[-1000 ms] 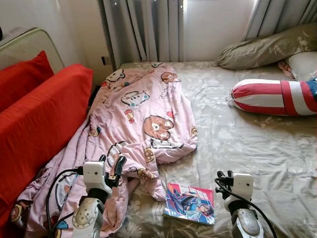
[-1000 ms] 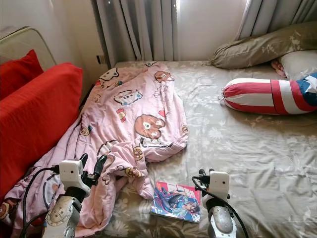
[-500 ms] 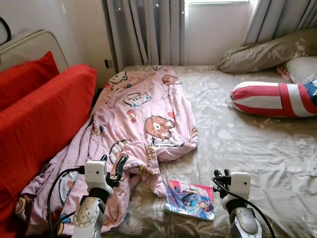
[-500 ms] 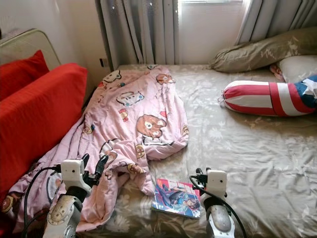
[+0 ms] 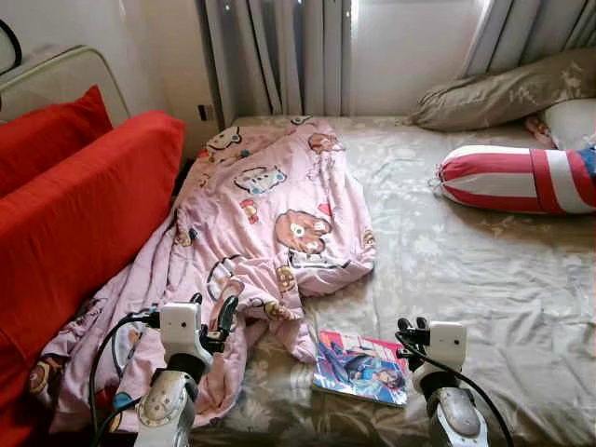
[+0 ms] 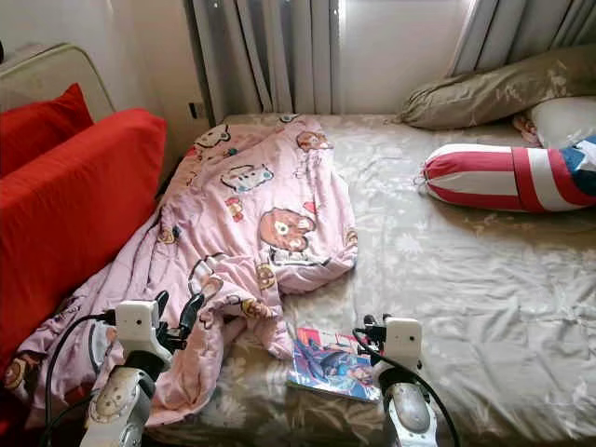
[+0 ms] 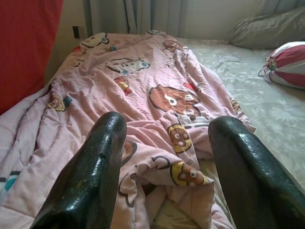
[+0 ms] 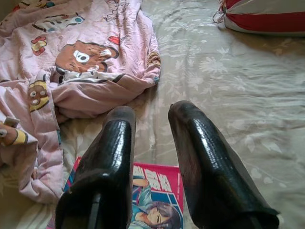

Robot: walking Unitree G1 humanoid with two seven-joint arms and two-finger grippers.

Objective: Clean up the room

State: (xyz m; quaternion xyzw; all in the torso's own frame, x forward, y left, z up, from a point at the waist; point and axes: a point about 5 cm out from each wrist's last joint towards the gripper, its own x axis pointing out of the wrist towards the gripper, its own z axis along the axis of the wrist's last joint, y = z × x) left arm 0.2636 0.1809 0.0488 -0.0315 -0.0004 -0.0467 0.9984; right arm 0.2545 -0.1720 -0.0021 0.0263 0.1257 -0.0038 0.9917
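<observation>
Fingers first: the left gripper (image 7: 164, 157) was spread wide with nothing between its fingers, and the right gripper (image 8: 150, 143) was parted more narrowly, also holding nothing. Both were held low in front of the bed (image 5: 484, 270), the left one over the blanket (image 5: 270, 223) and the right one just above the book (image 5: 361, 367).

So nothing had been grabbed yet. It was judged to be the approach stage, with the book looking like the first pick, since the right gripper was lined up with it. The book lay flat on the sheet near the bed's front edge, just beside the blanket's lower corner. The next move would call for the right gripper to be lowered and the fingers slid onto one edge, which could be fiddly because a thin book flat on soft bedding gives little to pinch.

Views compared: from the head cameras the whole layout was seen, with the red cushion (image 5: 84, 205) on the left, the striped bolster (image 5: 521, 179) and pillow (image 5: 503, 91) at the far right, and the curtains (image 5: 279, 56) behind. From the right wrist, the book's cover was seen close up between the fingers. From the left wrist, the folds of the blanket were shown in detail.
</observation>
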